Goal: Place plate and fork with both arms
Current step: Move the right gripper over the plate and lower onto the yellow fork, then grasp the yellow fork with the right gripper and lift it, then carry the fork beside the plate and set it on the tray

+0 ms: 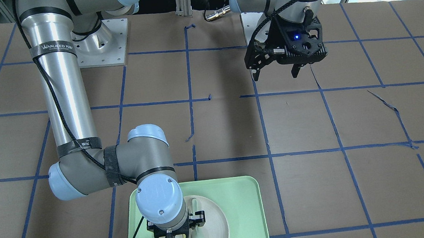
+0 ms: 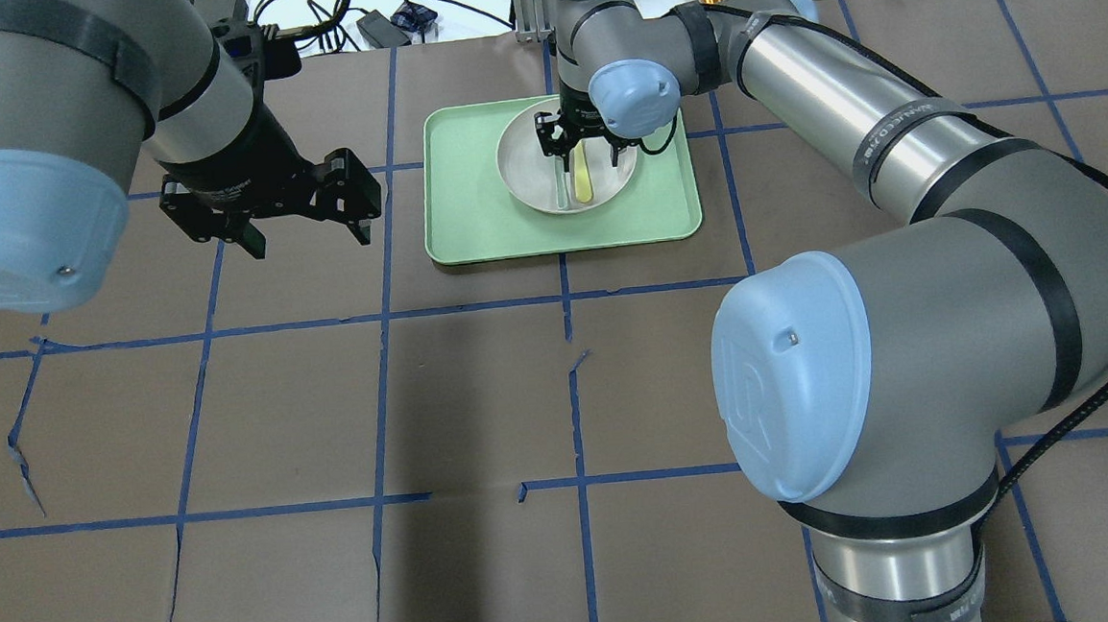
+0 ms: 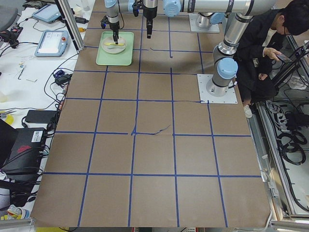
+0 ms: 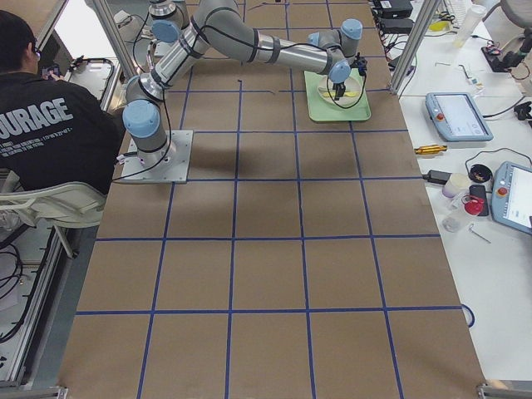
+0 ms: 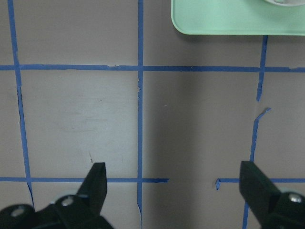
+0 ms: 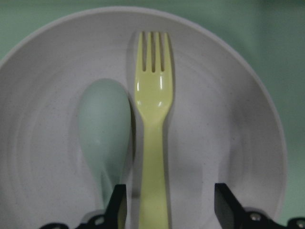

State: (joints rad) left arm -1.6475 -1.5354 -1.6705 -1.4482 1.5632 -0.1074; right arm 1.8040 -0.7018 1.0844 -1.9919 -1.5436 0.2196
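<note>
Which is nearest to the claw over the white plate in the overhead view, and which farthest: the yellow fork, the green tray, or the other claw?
1. The fork, on the plate, between the right gripper's fingers.
2. The tray, beneath the plate and around it.
3. The left gripper, far off at the view's left, clear of the tray.

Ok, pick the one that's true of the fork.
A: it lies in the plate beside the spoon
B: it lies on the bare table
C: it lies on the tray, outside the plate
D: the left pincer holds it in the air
A: the right wrist view shows the fork lying in the plate, close beside the spoon.
</note>
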